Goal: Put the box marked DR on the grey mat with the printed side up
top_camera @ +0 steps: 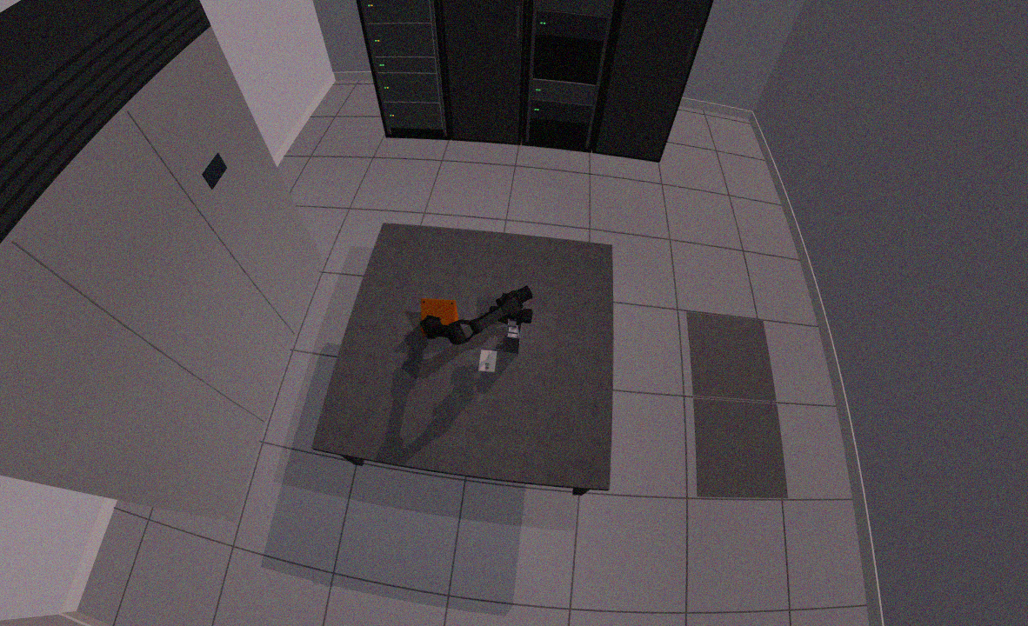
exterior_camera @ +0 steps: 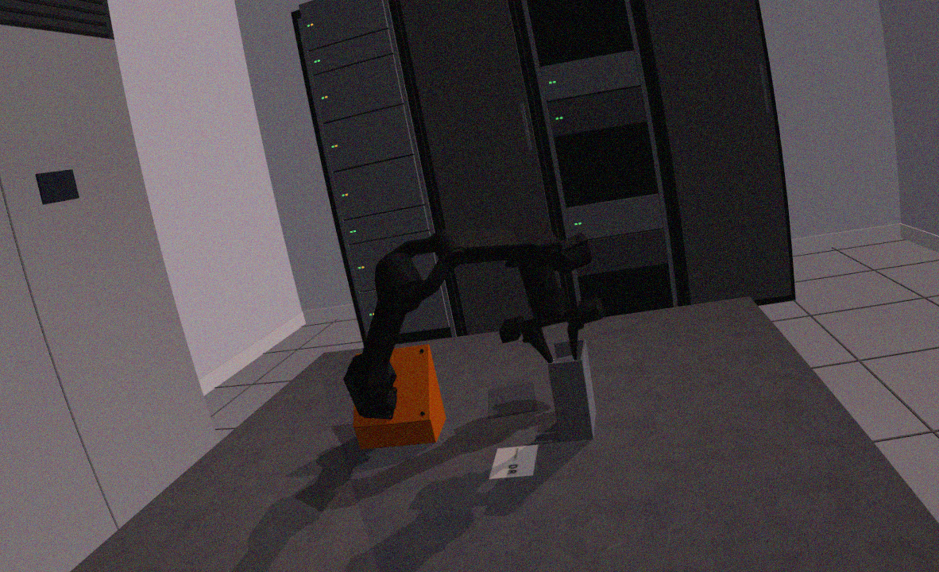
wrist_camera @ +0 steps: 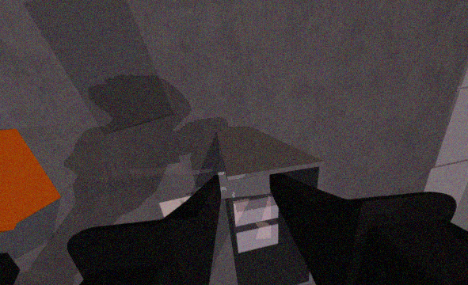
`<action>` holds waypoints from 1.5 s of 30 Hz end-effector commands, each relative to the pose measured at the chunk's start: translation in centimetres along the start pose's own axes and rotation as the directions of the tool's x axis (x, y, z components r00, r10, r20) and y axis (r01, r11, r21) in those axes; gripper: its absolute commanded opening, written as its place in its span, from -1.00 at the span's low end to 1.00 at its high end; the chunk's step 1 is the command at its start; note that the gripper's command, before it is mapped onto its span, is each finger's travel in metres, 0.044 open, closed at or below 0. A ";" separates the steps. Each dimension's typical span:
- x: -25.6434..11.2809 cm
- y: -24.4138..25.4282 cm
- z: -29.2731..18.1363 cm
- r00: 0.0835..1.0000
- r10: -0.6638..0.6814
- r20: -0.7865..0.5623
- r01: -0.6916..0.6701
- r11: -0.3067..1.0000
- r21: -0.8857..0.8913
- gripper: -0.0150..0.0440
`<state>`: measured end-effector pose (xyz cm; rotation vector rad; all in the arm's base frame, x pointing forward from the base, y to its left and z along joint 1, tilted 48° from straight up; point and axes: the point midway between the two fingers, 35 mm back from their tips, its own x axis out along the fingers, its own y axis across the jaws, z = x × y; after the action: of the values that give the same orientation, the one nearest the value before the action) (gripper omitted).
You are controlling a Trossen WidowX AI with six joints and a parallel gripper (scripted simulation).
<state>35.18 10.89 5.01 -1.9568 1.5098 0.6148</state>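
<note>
Bench (top_camera: 564, 404) (exterior_camera: 686, 441) (wrist_camera: 336, 79): dark grey, mottled | orange block (top_camera: 444, 309) (exterior_camera: 415, 384) (wrist_camera: 12, 178) sits on it | grey bin (top_camera: 512, 346) (exterior_camera: 571, 401) (wrist_camera: 265, 152) stands upright, apart from block | white piece (top_camera: 487, 360) (exterior_camera: 523, 461) (wrist_camera: 174, 206) marked DR lies flat near bin
</note>
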 end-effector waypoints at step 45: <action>-5.8 -1.3 -0.1 0.999 0.047 0.004 -0.047 0.999 0.002 0.32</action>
<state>34.94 15.12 9.21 -1.9199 1.5590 0.6345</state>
